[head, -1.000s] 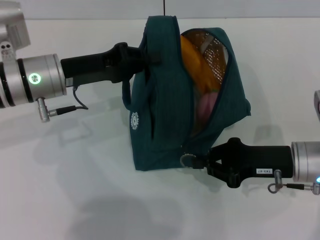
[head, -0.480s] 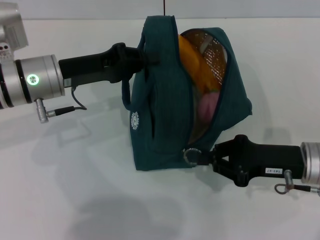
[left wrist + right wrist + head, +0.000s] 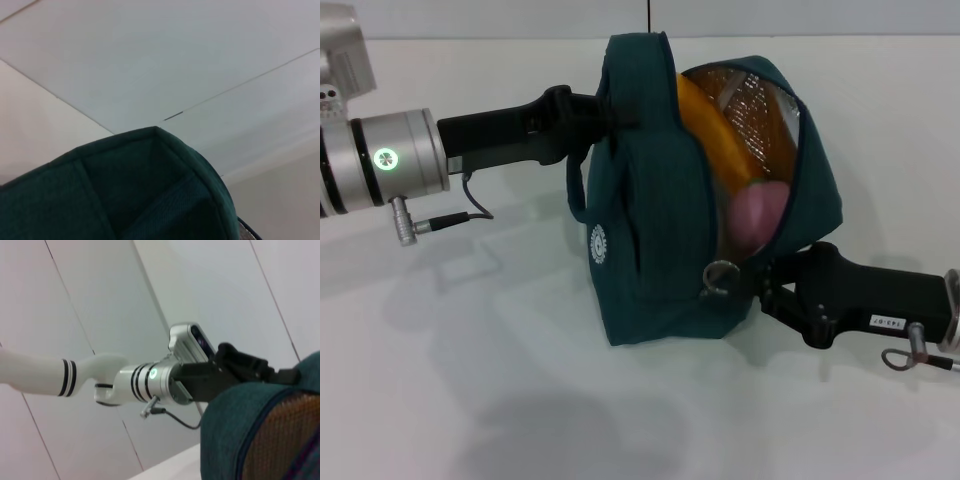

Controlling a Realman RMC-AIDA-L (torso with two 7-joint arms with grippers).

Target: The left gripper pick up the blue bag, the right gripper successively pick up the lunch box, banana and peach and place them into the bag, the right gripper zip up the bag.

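At the desk's (image 3: 470,400) middle, my left gripper (image 3: 610,112) clamps the soft, sagging blue bag (image 3: 650,250); my right gripper (image 3: 760,285) pinches its small ring-pull (image 3: 720,275).

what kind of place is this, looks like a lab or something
Probably a robot test lab or data-collection booth: a bare white table, plain white panelled walls, and two robot arms handling a blue bag, the left gripper holding it, the right gripper at its zip.

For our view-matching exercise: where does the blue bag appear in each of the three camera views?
Head view: blue bag at centre, open.
Left wrist view: its teal fabric fills the lower part.
Right wrist view: lower right corner.
Shared landmark: the left end effector at the bag's top, also in the right wrist view.
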